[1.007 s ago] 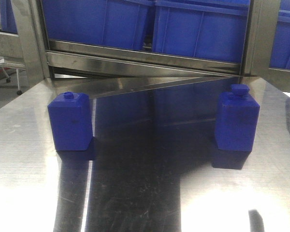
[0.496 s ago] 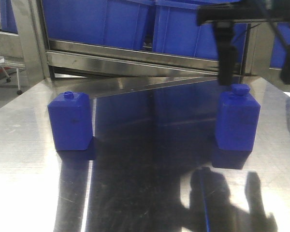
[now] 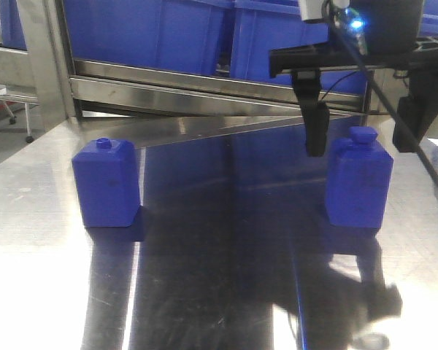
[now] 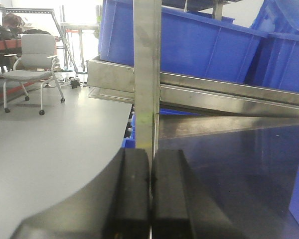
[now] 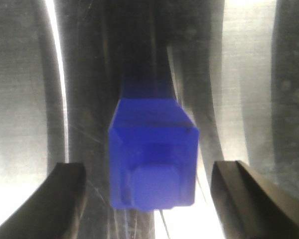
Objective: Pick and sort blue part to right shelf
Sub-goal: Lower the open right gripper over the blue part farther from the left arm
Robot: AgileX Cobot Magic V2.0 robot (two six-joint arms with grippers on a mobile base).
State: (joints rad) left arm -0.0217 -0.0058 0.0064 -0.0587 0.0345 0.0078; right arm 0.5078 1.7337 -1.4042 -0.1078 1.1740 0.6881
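Two blue blocks stand upright on the steel worktop [image 3: 226,248]. The taller blue part [image 3: 358,186] is toward the far right corner, in from the right edge. The squatter block [image 3: 106,182] is near the far left edge, well apart from it.

We find the right gripper [image 3: 361,146] hanging over the blue part with its fingers [image 3: 315,135] spread wide, one on each side of the cap. In the right wrist view the blue part [image 5: 153,159] sits between the two dark fingers [image 5: 45,199], and bare worktop shows in both gaps, so neither finger touches it.

The left gripper [image 4: 150,194] has its fingers nearly closed with nothing between them, and it points at an upright steel post [image 4: 147,74].

Behind the worktop's far edge stands the shelf [image 3: 204,84], with a flat steel rail below large blue bins [image 3: 146,33]. We note an office chair [image 4: 32,59] on the grey floor in the left wrist view.
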